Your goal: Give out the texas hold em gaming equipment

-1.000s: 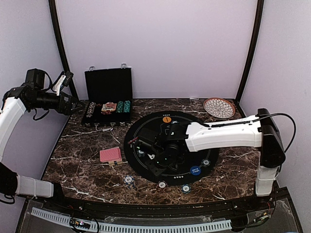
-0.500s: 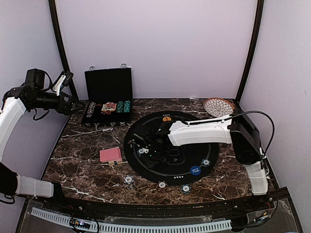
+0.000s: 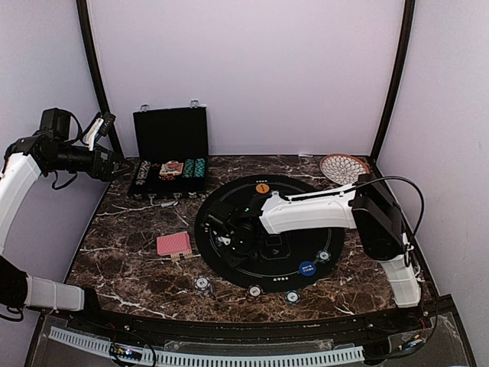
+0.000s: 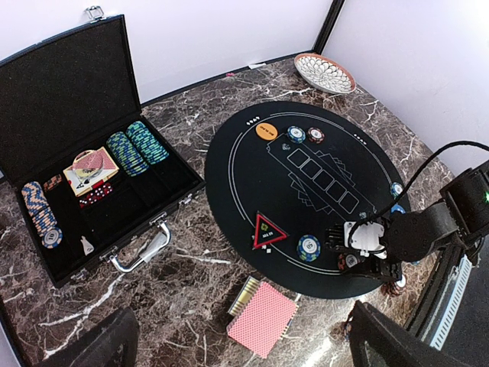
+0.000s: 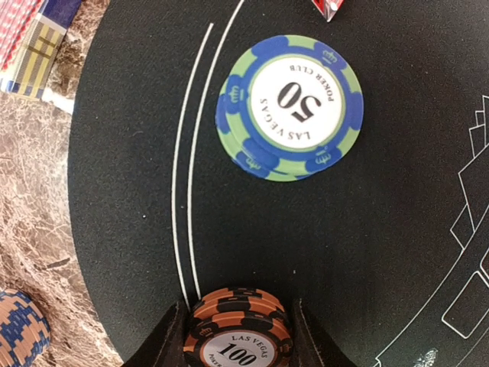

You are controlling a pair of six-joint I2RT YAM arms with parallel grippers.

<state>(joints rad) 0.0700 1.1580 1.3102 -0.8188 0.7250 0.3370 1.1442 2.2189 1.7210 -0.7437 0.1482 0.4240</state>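
While right end effector (image 5: 238,338) seemingly pinches orange chip stack (image 5: 238,307), green-blue chip (image 5: 290,107) ahead.

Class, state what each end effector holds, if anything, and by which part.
The right end effector pinches an orange chip stack by opposite sides of its rim. The left end effector is open and holds nothing.

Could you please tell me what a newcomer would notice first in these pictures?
The large round black mat in the middle draws the eye first, with the right hand low over its left edge, closed on a stack of orange 100 chips beside a blue-green 50 chip. Next comes the open black case of chips at the far left.
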